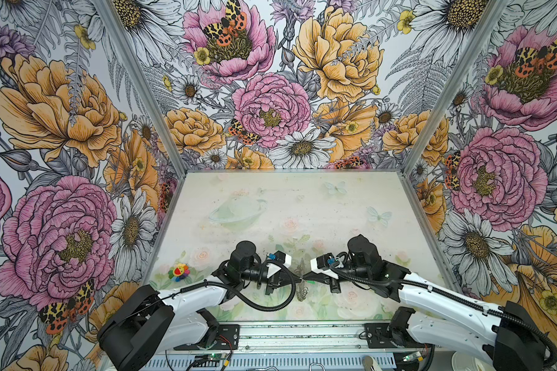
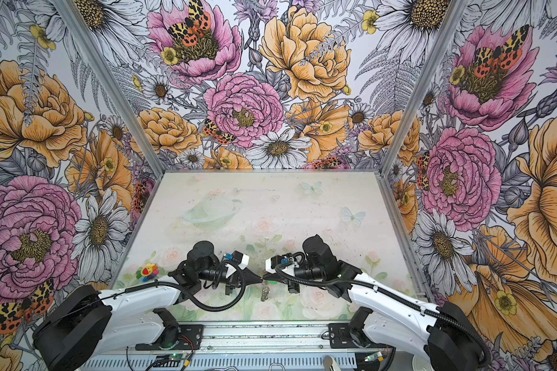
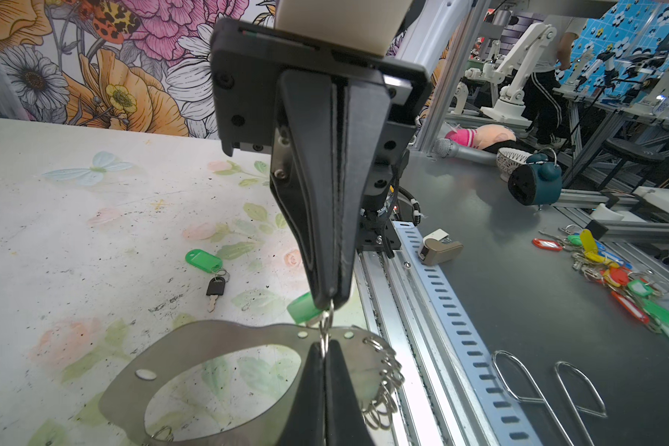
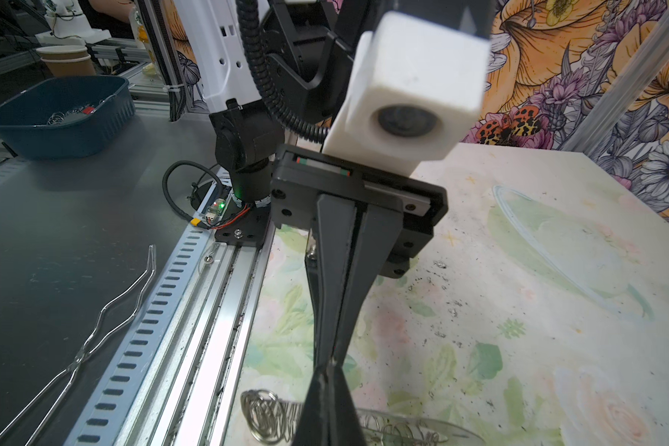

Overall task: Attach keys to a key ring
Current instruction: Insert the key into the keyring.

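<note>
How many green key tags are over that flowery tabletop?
2. One green tag lies flat on the tabletop with its black key; the other tag is at the right hand's tips, beside the key ring. Hands may hide more.

"Any lettering you can read here?"

"None. The green key tag (image 3: 203, 261) on the counter (image 3: 55, 231), just beyond the key ring (image 3: 209, 335), shows a plain face."

"And the heap of coloured tags (image 3: 618, 278), well apart from the key ring past the rail?"

"Too small to tell."

"The white wrist camera housing (image 4: 410, 89)?"

"Blurred; no mark I can make out."
</note>
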You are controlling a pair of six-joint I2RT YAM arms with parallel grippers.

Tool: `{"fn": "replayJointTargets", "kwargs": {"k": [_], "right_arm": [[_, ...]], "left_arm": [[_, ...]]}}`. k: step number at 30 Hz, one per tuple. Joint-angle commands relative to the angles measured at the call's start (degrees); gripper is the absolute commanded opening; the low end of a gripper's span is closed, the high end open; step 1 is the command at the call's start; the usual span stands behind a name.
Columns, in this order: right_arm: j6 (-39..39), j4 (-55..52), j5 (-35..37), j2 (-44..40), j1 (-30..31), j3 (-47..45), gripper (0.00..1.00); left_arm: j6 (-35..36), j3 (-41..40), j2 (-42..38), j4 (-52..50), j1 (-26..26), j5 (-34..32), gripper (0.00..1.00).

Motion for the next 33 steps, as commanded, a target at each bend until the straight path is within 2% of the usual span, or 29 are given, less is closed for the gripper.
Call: {"fn": "replayJointTargets", "kwargs": {"k": [1, 25, 30, 33], "right_arm": [[-1.5, -1.7, -0.7, 1.5, 0.9, 2.2, 0.00], [-3.9, -2.4, 3.1, 3.4, 0.8, 3.8, 0.00], [-4.2, -2.6, 4.4, 2.9, 0.6, 3.4, 0.04], [-4.4, -2.6, 5.0, 2.5, 0.6, 3.1, 0.01]], "left_arm": [[-0.7, 2.1, 0.1, 2.0, -0.3, 1.5, 0.00], [2.1, 1.6, -0.7, 2.1, -2.6, 3.9, 0.00], [2.4, 1.4, -1.1, 2.0, -2.6, 3.3, 0.00], [2.4, 1.4, -1.1, 2.0, -2.6, 2.9, 0.00]]}}
